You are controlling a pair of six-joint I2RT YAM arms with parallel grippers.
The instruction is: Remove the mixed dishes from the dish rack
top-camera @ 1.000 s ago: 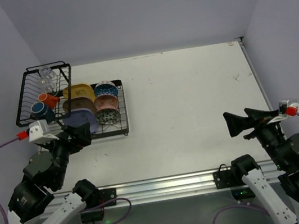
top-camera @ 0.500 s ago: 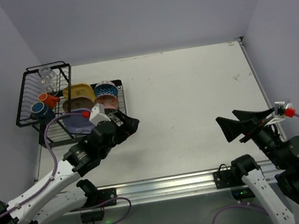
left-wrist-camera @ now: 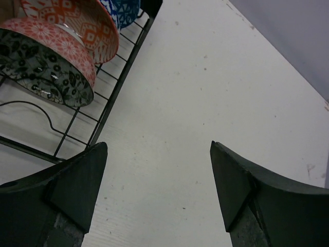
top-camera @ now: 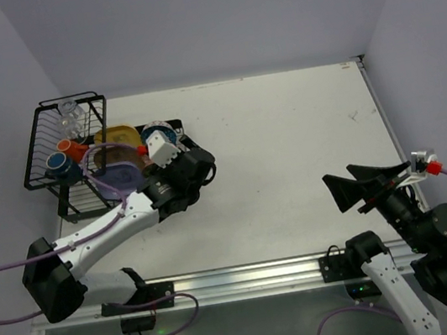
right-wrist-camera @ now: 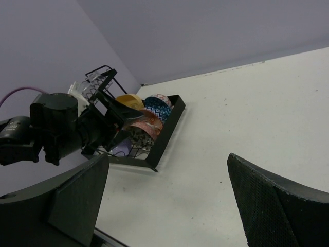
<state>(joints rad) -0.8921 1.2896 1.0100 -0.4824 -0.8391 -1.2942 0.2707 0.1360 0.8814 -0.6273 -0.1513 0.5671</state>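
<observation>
The black wire dish rack (top-camera: 52,172) stands at the table's far left. Its raised basket holds a clear glass (top-camera: 71,117), an orange mug (top-camera: 73,148) and a dark mug (top-camera: 59,164). Its flat tray holds a yellow plate (top-camera: 119,136), a tan plate (top-camera: 111,157), a lavender plate (top-camera: 115,180) and a blue-white bowl (top-camera: 158,132). My left gripper (top-camera: 203,165) is open and empty at the tray's right edge. The left wrist view shows the speckled bowl (left-wrist-camera: 49,69), a reddish bowl (left-wrist-camera: 77,20) and the blue bowl (left-wrist-camera: 123,10) to the left of the open gripper (left-wrist-camera: 157,190). My right gripper (top-camera: 340,179) is open and empty at the near right.
The white table (top-camera: 286,132) stretches right of the rack. Lavender walls stand at the back and both sides. The left arm's purple cable (top-camera: 97,175) loops over the plates. The right wrist view shows the rack (right-wrist-camera: 164,128) and the left arm (right-wrist-camera: 56,128) far off.
My left arm has swung from the near left up and right to the tray's right edge. My right gripper shifted slightly left and stayed open.
</observation>
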